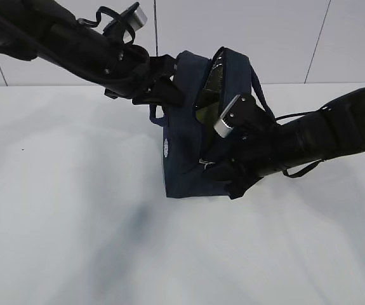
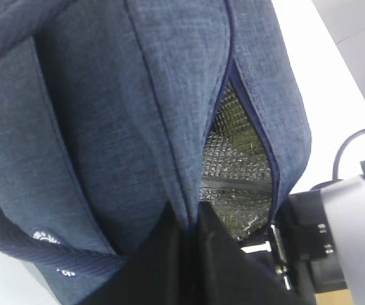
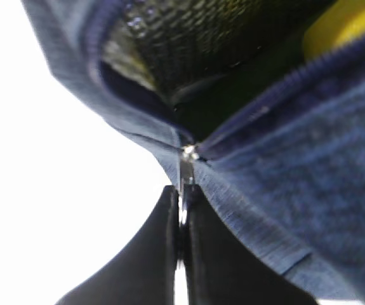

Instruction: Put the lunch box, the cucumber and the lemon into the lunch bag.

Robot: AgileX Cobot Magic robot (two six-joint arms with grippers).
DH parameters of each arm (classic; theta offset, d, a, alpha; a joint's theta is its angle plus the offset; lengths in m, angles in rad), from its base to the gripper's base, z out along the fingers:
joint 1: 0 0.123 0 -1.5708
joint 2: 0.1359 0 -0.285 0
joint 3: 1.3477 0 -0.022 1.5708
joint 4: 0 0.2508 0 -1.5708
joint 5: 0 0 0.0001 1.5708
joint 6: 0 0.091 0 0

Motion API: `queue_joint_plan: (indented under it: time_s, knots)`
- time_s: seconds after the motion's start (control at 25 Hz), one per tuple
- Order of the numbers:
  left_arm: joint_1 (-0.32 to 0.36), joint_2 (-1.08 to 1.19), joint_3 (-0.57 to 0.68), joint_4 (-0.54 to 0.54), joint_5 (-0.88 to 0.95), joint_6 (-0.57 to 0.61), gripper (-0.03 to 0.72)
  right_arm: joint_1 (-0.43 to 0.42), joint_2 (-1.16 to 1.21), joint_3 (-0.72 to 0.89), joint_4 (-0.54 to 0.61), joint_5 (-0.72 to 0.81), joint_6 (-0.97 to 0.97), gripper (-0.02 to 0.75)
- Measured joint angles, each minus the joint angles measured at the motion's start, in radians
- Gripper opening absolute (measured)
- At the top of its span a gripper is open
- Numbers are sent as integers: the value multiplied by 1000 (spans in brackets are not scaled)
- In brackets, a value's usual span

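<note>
The navy lunch bag (image 1: 182,159) stands on the white table, its mouth partly open and showing silver lining (image 2: 239,165). My left gripper (image 2: 190,213) is shut on the fabric edge of the bag's opening, up at the bag's top left (image 1: 169,89). My right gripper (image 3: 182,190) is shut on the silver zipper pull (image 3: 185,168), low on the bag's right side (image 1: 217,171). Inside the bag, a piece of the yellow lemon (image 3: 344,25) shows, with a dark green patch beside it that I cannot identify. The lunch box and the cucumber are hidden.
The white table (image 1: 74,241) spreads around the bag, with a pale wall behind it. One bag handle (image 2: 17,244) hangs on the left side, and another (image 1: 261,95) loops behind my right arm. The right arm's camera housing (image 2: 347,241) sits close to the bag's opening.
</note>
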Motion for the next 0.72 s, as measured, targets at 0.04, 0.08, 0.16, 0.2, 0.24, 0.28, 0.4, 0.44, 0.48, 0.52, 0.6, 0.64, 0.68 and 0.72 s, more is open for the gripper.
queue_joint_plan:
  time_s: [0.04,0.08,0.16,0.2,0.24,0.28,0.4,0.44,0.48,0.52,0.6,0.64,0.68,0.72]
  knots:
    - [0,0,0,0,0,0,2,0,-11,0,-21,0,12,1]
    - [0,0,0,0,0,0,2,0,-18,0,-38,0,29,1]
    - [0,0,0,0,0,0,2,0,-35,0,-78,3,69,1]
    - [0,0,0,0,0,0,2,0,-39,0,-97,3,87,1]
    - [0,0,0,0,0,0,2,0,-46,0,-120,6,110,1]
    - [0,0,0,0,0,0,2,0,-50,0,-142,7,133,1]
    - [0,0,0,0,0,0,2,0,-61,0,-192,17,202,1]
    - [0,0,0,0,0,0,2,0,-62,0,-204,27,218,1]
    - [0,0,0,0,0,0,2,0,-62,0,-213,37,231,1]
    - [0,0,0,0,0,0,2,0,-62,0,-220,48,247,1]
    - [0,0,0,0,0,0,2,0,-67,0,-224,55,265,1]
    - [0,0,0,0,0,0,2,0,-72,0,-226,57,272,1]
    - [0,0,0,0,0,0,2,0,-76,0,-226,59,280,1]
    - [0,0,0,0,0,0,2,0,-81,0,-226,59,294,1]
